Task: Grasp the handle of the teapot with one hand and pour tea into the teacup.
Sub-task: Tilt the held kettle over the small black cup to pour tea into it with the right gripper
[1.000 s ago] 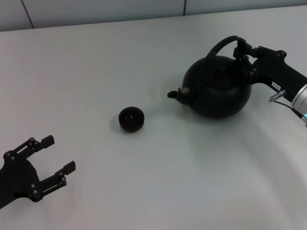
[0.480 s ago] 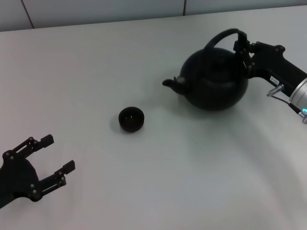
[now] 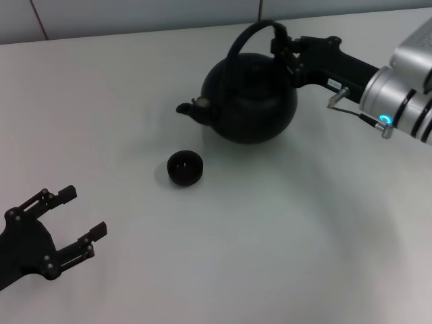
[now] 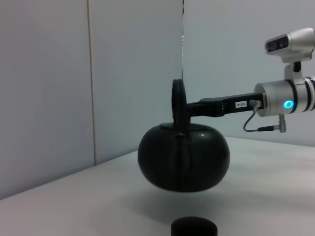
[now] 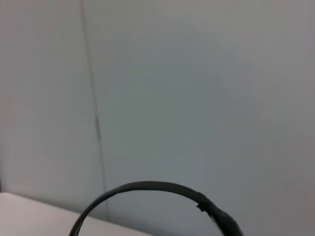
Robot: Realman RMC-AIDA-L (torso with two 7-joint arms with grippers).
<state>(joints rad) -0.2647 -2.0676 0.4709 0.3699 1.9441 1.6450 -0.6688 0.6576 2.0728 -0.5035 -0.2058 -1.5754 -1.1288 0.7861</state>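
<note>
The matte-black teapot [image 3: 251, 101] hangs above the table, spout pointing left, its spout tip above the teacup in the head view. My right gripper [image 3: 282, 48] is shut on the arched handle [image 3: 246, 35] at its right end. The left wrist view shows the teapot [image 4: 184, 157] lifted clear of the table, the handle [image 4: 178, 101] held by my right gripper [image 4: 189, 109]. The tiny black teacup [image 3: 185, 167] stands on the table; its rim shows in the left wrist view [image 4: 194, 227]. The handle's arc shows in the right wrist view [image 5: 147, 189]. My left gripper [image 3: 75, 214] is open and empty at the front left.
The white table [image 3: 270, 229] spreads all round. A grey wall [image 3: 135, 13] with a vertical seam runs along the table's far edge.
My right gripper has lifted the teapot off the table and carried it left, towards the teacup. The left arm has barely moved.
</note>
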